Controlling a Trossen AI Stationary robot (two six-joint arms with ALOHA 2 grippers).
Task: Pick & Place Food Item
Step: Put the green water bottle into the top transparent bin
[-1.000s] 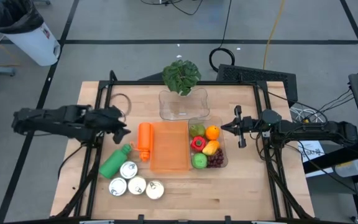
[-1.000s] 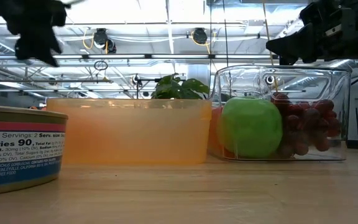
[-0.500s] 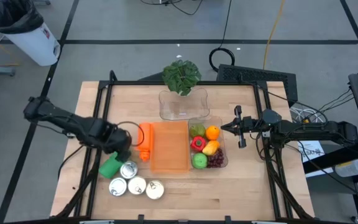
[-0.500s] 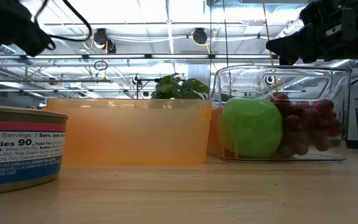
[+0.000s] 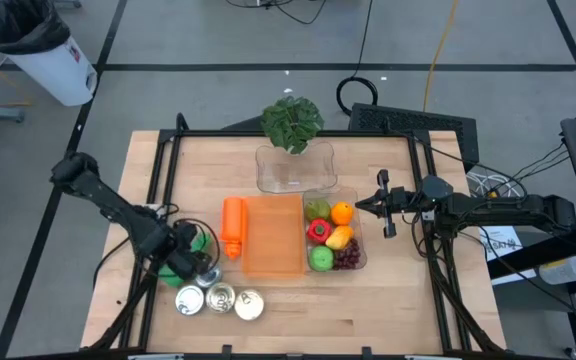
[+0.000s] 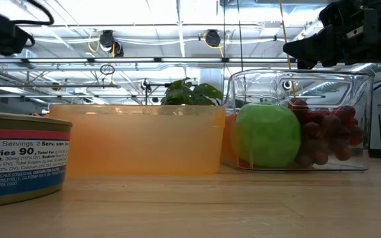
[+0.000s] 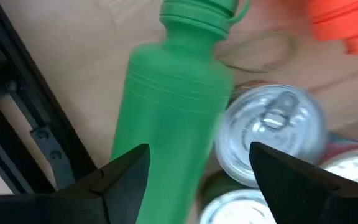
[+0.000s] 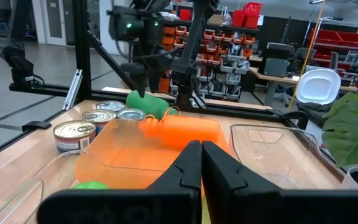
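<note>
My left gripper (image 5: pixel 188 264) hangs open, pointing down, over the near-left part of the table. In the left wrist view its fingers (image 7: pixel 122 178) stand apart above a green bottle (image 7: pixel 173 118) lying on its side and a silver-topped can (image 7: pixel 272 132), touching neither. The arm hides most of the bottle (image 5: pixel 204 238) in the high view. Fruit lies in a clear container (image 5: pixel 360 262): a green apple (image 5: pixel 320 259), grapes (image 5: pixel 347 257), an orange (image 5: pixel 341 212) and a red pepper (image 5: pixel 317 230). My right gripper (image 5: pixel 383 205) waits shut, level, right of that container.
An orange bin (image 5: pixel 273 235) sits mid-table with an orange bottle (image 5: pixel 232 225) lying along its left side. Three more cans (image 5: pixel 220 298) stand near the front edge. An empty clear bin (image 5: pixel 295 168) and a potted plant (image 5: pixel 291 122) are at the back.
My left gripper has swung from beside the orange bottle's left toward the table's near edge and come down, tipping to point down and rolling about its own axis. It now hangs over the green bottle and the cans. Nothing on the table has moved.
</note>
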